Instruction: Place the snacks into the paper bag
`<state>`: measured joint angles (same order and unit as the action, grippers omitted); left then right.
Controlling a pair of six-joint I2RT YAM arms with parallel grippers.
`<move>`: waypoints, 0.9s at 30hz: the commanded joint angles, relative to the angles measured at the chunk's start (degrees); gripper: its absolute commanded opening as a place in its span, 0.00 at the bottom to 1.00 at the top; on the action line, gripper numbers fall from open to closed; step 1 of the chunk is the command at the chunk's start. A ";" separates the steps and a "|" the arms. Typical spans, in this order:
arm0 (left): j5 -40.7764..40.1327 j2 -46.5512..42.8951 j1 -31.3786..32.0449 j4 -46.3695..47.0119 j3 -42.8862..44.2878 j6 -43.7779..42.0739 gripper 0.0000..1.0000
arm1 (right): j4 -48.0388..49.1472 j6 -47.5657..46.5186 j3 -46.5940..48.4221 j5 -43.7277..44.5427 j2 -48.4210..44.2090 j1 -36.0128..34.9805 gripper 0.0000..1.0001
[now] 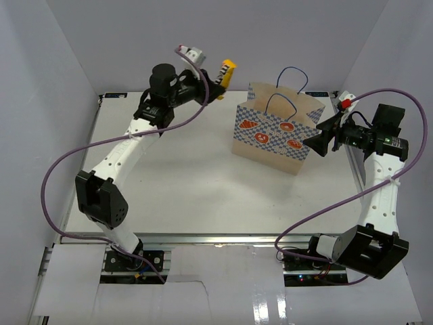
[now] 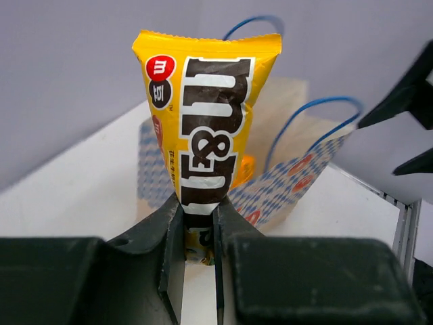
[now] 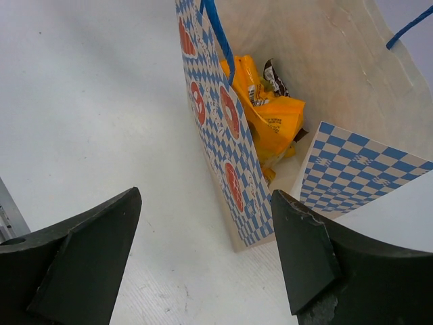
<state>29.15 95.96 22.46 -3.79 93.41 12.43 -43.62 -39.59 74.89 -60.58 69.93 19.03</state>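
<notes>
Left tool (image 2: 199, 220) grips small yellow candy packet (image 2: 206, 115) by its lower end.

The small yellow candy packet (image 2: 206, 122) pinched in my left gripper (image 2: 198, 210) reads as glossy, smooth film. Beyond it, I see the paper bag (image 2: 281, 101) as matt.

A white desk (image 1: 196, 196) is lying flat, its surface showing faint scuffs in the right wrist view. Pale grey walls (image 1: 47, 81) are rising along its left, far and right edges. A metal rail (image 1: 216, 238) is running along the near edge, and white panels (image 1: 223, 291) are lying just in front of it, one of them glossy and catching light.
</notes>
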 commanded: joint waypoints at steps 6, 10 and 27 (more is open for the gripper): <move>2.75 11.95 9.35 0.54 15.83 -18.83 0.16 | -0.95 1.36 0.43 -0.07 -4.19 0.22 0.83; 2.67 18.28 11.81 1.07 24.51 -21.04 0.19 | -1.03 2.15 -0.10 0.11 -5.07 0.22 0.83; -6.38 21.99 17.00 1.07 31.48 -21.13 0.85 | -1.21 3.38 0.60 1.34 -5.42 0.22 0.83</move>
<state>26.46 123.24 39.27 -3.07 121.08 -8.60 -43.86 -37.60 74.78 -59.33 64.93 19.05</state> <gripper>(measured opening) 0.830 0.831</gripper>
